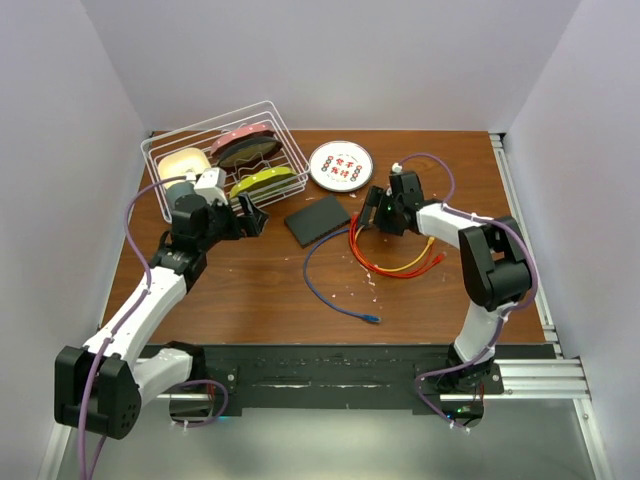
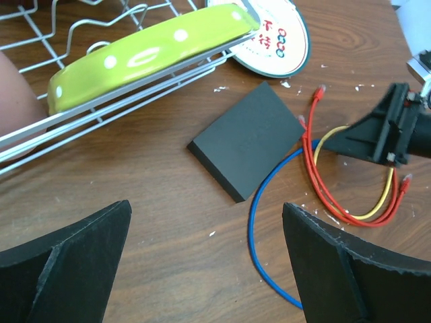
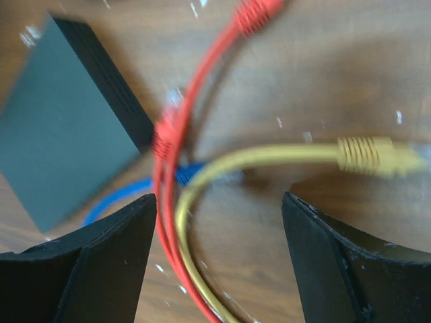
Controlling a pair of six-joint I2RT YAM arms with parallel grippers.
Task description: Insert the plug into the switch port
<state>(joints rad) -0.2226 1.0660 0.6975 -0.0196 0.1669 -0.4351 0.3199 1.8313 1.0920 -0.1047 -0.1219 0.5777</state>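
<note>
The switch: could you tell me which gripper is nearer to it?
Right. The right gripper hovers just right of the switch, over the cables; the left gripper is farther off, to its left.

You get bright, even light from above in the overhead view, and shadows on the bench (image 1: 260,290) are soft and short. Your left wrist view is crisp on the switch (image 2: 246,141), with a pale sheen along the green dish (image 2: 141,60). Your right wrist view is smeared: the yellow plug (image 3: 374,156) and red cables (image 3: 195,94) look soft, their edges fuzzy.
</note>
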